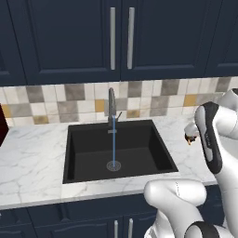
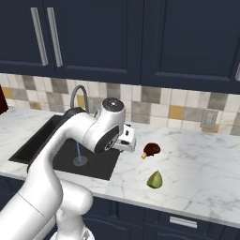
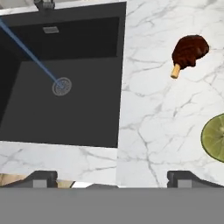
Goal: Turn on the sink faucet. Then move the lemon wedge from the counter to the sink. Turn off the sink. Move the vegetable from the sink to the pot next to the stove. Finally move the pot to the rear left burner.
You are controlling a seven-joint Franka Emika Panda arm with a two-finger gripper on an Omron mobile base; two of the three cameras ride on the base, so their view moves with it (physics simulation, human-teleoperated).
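Marble counter [image 2: 197,159], tiled backsplash [image 1: 69,100]

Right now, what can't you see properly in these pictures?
- Lemon wedge: hand view, cut off by the right edge.
- Gripper: hand view, just the finger tips show.
- Brown drumstick: left base view, mostly behind the arm.
- Sink: right base view, partly behind the arm.
- Faucet lever: left base view, too small.
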